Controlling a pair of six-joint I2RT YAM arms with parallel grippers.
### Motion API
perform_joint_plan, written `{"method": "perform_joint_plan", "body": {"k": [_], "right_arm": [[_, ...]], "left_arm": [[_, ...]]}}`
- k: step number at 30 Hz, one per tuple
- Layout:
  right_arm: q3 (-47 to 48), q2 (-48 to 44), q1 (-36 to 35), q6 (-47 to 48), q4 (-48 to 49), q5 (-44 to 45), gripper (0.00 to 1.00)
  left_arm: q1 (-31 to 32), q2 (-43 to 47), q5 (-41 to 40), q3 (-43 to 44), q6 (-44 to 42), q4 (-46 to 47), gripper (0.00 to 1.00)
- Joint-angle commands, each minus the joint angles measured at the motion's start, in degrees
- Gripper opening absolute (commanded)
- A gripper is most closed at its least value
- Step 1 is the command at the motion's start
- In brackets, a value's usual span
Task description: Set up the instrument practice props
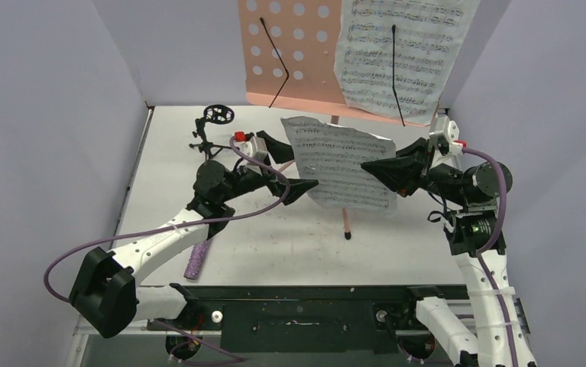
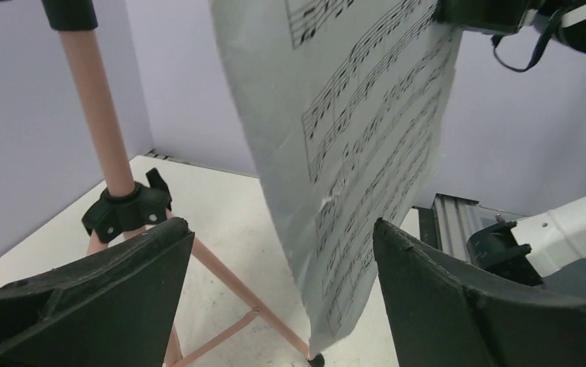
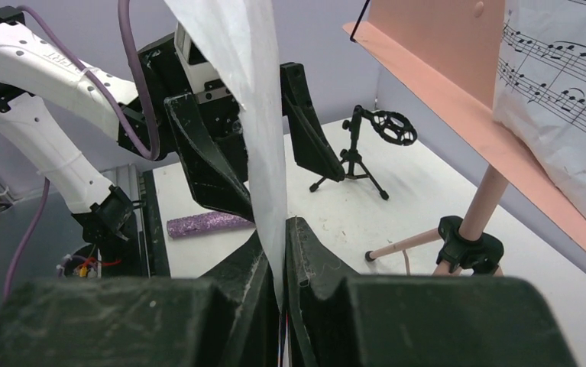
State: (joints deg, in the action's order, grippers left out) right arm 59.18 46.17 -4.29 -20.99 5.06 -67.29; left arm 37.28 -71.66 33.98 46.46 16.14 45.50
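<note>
The pink perforated music stand (image 1: pixel 289 46) stands at the back, with one white sheet-music page (image 1: pixel 396 53) resting on its right half. A second page (image 1: pixel 343 168) hangs upright in mid-air in front of it. My right gripper (image 3: pixel 283 229) is shut on that page's edge (image 3: pixel 251 99). My left gripper (image 2: pixel 280 224) is open, with one finger on each side of the page's (image 2: pixel 366 153) other edge and not touching it. The purple glitter microphone (image 1: pixel 198 258) lies on the table near the left arm. The small black mic stand (image 1: pixel 213 122) stands at the back left, its ring without a microphone in it.
The music stand's pink legs (image 2: pixel 228 283) and black hub (image 2: pixel 125 210) are just under the hanging page. Grey walls close in the table's left, back and right. A black rail (image 1: pixel 297 294) runs along the near edge.
</note>
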Motion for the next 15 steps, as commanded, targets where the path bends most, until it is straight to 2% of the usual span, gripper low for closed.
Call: {"method": "perform_joint_plan", "body": {"k": [1, 6, 11, 15], "right_arm": [[0.5, 1.6, -2.0, -2.0, 8.2, 1.4, 0.05], [0.3, 2.8, -4.9, -0.5, 7.3, 3.6, 0.05], [0.9, 4.7, -8.0, 1.7, 5.6, 5.6, 0.05], [1.4, 5.9, -10.4, 4.7, 2.9, 7.8, 0.05]], "left_arm": [[-0.4, -1.7, 5.4, 5.2, 5.6, 7.9, 0.83], [-0.4, -3.7, 6.0, 7.5, 9.3, 11.5, 0.71], [-0.5, -4.4, 8.2, 9.1, 11.7, 11.0, 0.56], [-0.9, -4.3, 8.9, 8.6, 12.6, 10.7, 0.38]]}}
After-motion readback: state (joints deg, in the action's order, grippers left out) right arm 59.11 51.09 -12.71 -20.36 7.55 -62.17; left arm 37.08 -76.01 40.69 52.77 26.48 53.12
